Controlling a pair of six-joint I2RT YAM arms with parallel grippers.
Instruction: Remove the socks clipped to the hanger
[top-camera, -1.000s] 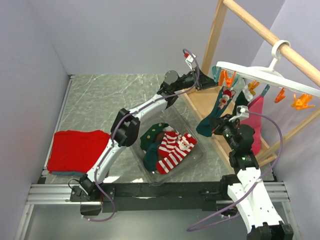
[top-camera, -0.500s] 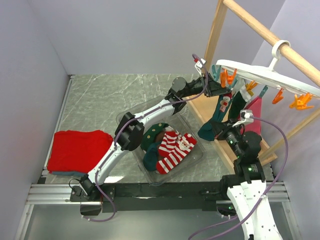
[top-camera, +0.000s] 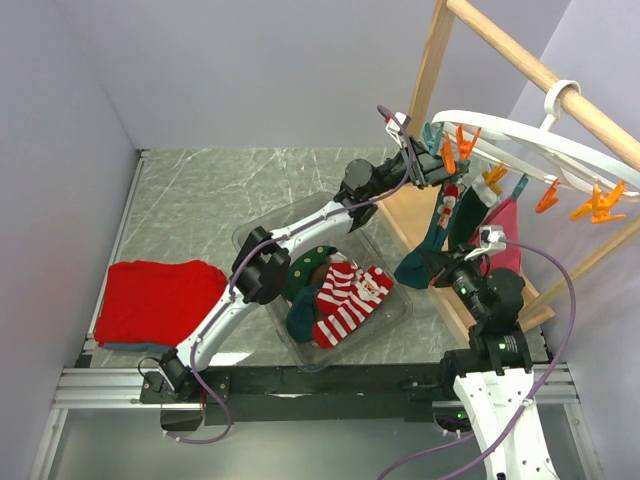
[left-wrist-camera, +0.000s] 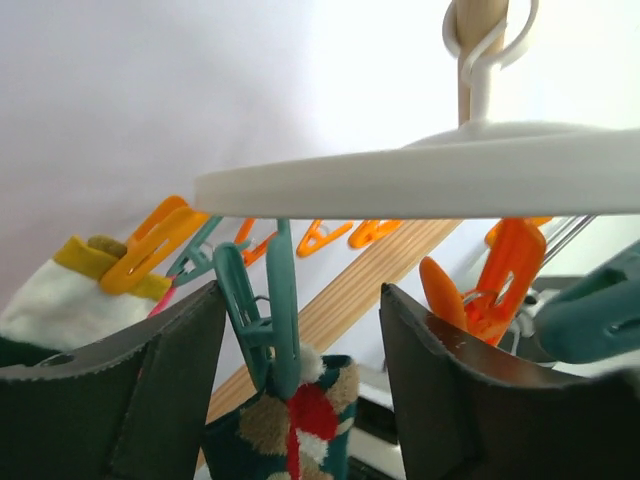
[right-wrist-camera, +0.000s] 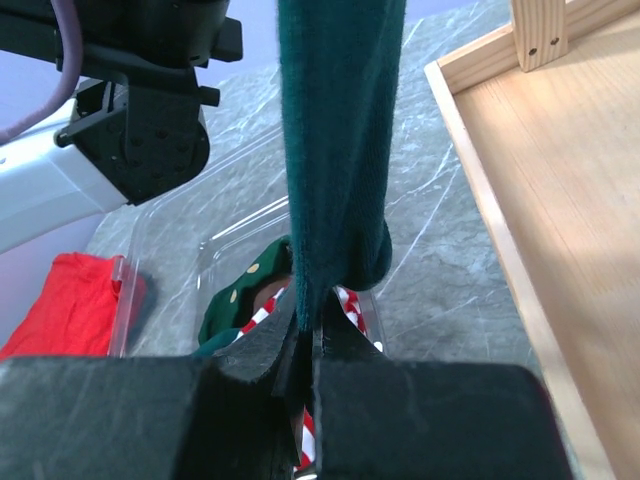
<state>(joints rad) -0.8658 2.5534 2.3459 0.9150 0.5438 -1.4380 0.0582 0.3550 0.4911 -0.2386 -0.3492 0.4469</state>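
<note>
Hanger (left-wrist-camera: 450, 180) tilted | wrist: left fingers (left-wrist-camera: 130, 400) wide astride peg (left-wrist-camera: 270, 300) | right fingers (right-wrist-camera: 420, 420) apparently pinching sock (right-wrist-camera: 340, 150)

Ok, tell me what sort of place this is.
Probably a robot lab bench staged as a laundry corner: plain walls box in a marble-look table, a white peg hanger hangs from a wooden rail, and socks lie in a clear tub.

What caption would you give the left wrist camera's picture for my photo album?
The open left gripper straddles a teal peg clipping a green sock beneath the white hanger ring.
</note>
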